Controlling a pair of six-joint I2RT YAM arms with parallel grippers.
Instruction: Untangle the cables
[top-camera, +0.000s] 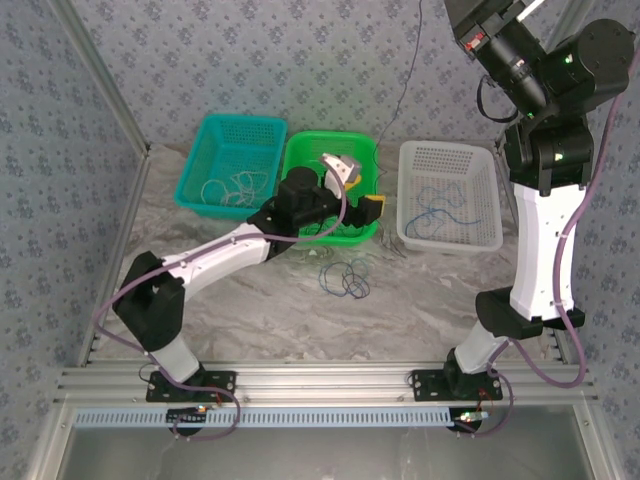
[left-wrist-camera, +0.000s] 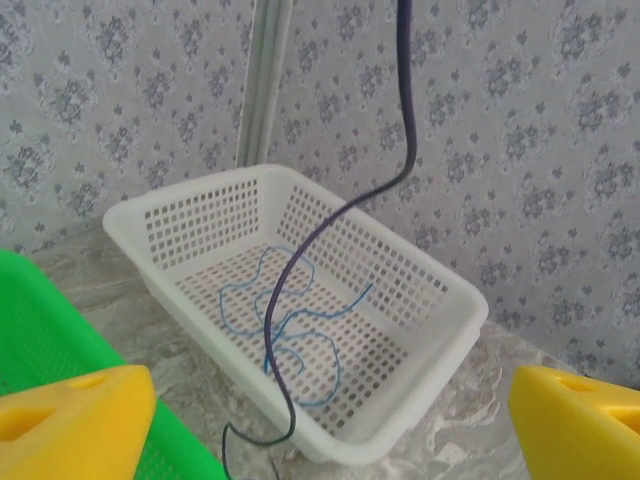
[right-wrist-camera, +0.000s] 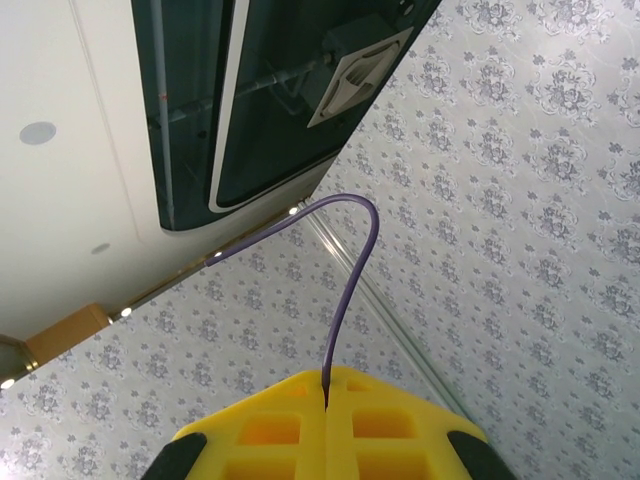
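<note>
A purple cable (right-wrist-camera: 345, 260) was pinched between the shut fingers of the right tool (right-wrist-camera: 326, 395), held high, and hung down in front of the white basket (left-wrist-camera: 190, 192). A blue cable (left-wrist-camera: 300, 345) lay looped inside that basket. Whitish cables (top-camera: 235, 185) lay in the teal basket (top-camera: 240, 120), and dark loops (top-camera: 345, 278) lay on the bench (top-camera: 420, 300). The left tool (left-wrist-camera: 330, 400) gaped wide by the green basket (top-camera: 325, 137), gripping nothing.

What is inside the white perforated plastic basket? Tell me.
Inside the white perforated plastic basket lie loose loops of thin blue cable. A hanging dark purple cable crosses in front, hiding thin strips.
</note>
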